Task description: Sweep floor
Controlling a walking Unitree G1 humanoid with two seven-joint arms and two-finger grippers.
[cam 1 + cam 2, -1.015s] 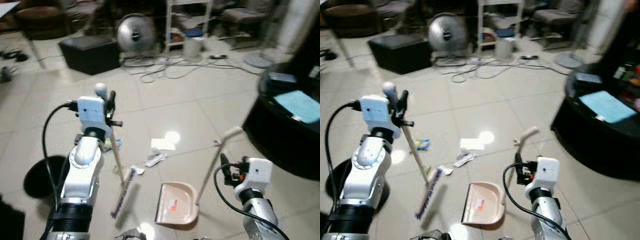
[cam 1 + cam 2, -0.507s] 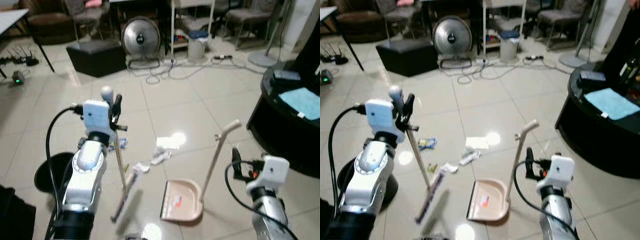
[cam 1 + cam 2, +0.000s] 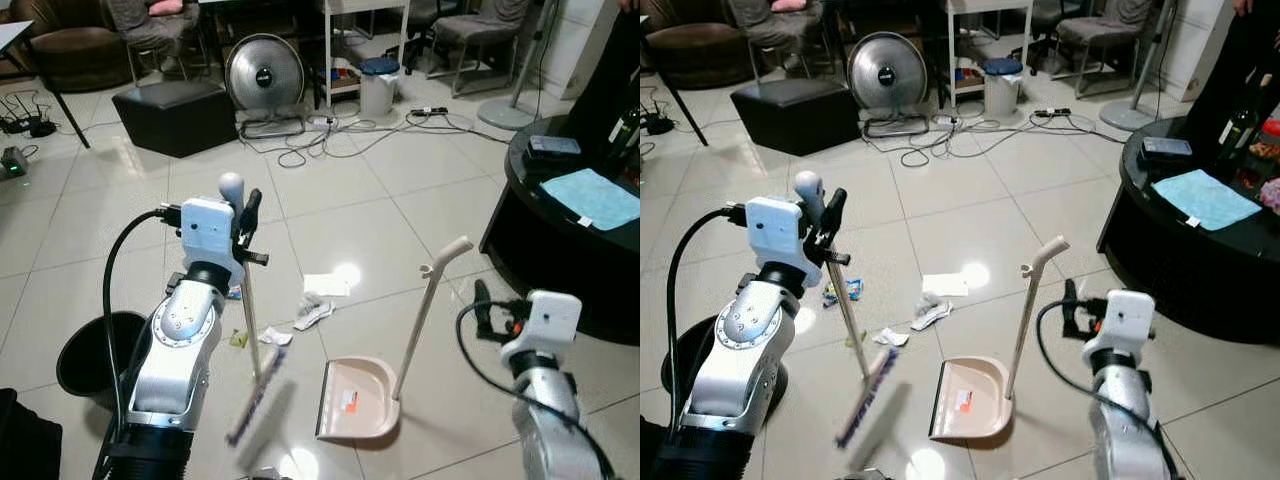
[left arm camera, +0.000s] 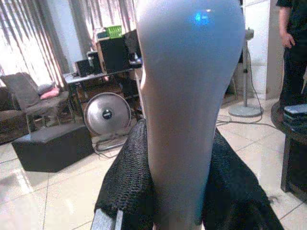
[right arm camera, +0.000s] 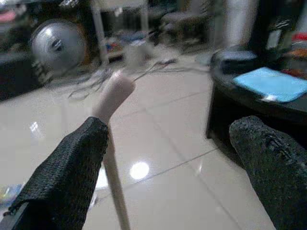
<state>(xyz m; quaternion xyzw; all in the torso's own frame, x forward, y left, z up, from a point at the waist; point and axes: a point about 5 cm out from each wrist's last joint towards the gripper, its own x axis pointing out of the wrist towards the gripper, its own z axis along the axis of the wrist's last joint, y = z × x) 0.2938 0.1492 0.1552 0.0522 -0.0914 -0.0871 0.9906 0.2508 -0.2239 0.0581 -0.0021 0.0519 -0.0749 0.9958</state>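
The left hand (image 3: pixel 243 205) is clamped on the broom (image 3: pixel 252 340) beside the dustpan (image 3: pixel 357 400); the right hand (image 5: pixel 168 158) has its fingers apart beside the dustpan's handle.

The broom head (image 3: pixel 256 396) was motion-blurred, its bristles indistinct. The broom handle's (image 4: pixel 184 115) lower end was cut off by the frame edge in the left wrist view. The floor scraps (image 3: pixel 930 310) were too small to identify. The right wrist view was blurred throughout.
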